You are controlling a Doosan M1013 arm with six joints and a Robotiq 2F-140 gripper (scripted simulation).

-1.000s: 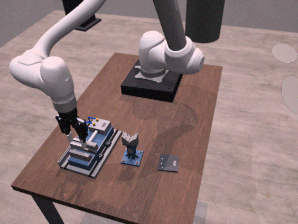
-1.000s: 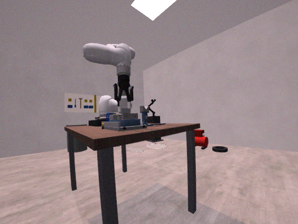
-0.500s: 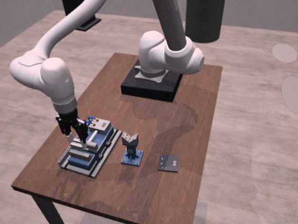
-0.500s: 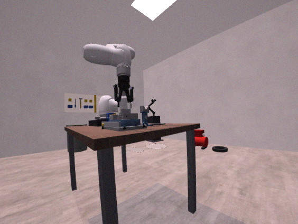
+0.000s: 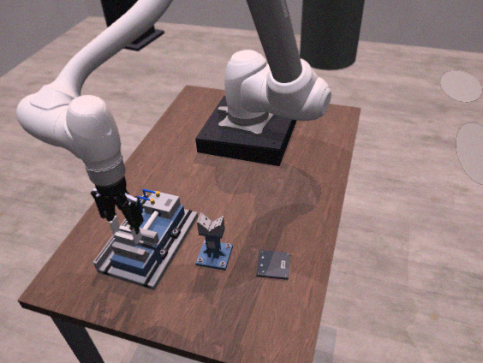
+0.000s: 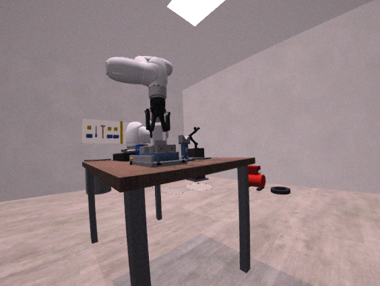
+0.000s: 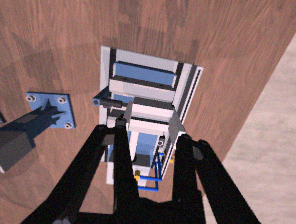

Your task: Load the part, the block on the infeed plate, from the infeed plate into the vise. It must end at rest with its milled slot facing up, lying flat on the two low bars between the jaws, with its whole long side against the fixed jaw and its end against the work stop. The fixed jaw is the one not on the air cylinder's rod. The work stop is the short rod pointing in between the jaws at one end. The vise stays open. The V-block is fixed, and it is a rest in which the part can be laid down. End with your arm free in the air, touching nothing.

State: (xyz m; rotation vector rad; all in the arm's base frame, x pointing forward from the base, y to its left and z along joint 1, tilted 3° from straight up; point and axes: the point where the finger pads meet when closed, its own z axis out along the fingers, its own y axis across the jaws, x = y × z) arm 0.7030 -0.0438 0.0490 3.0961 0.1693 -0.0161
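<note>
One gripper clamped on the part, above the vise.
Part hangs between the open jaws; infeed plate lies well apart.

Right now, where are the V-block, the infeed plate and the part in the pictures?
V-block [image 5: 211, 225]: top view, on its notched grey head.
Infeed plate [image 5: 274, 264]: top view, on its bare grey face.
Part [image 7: 150, 114]: wrist view, on its pale top, between the fingers.
</note>
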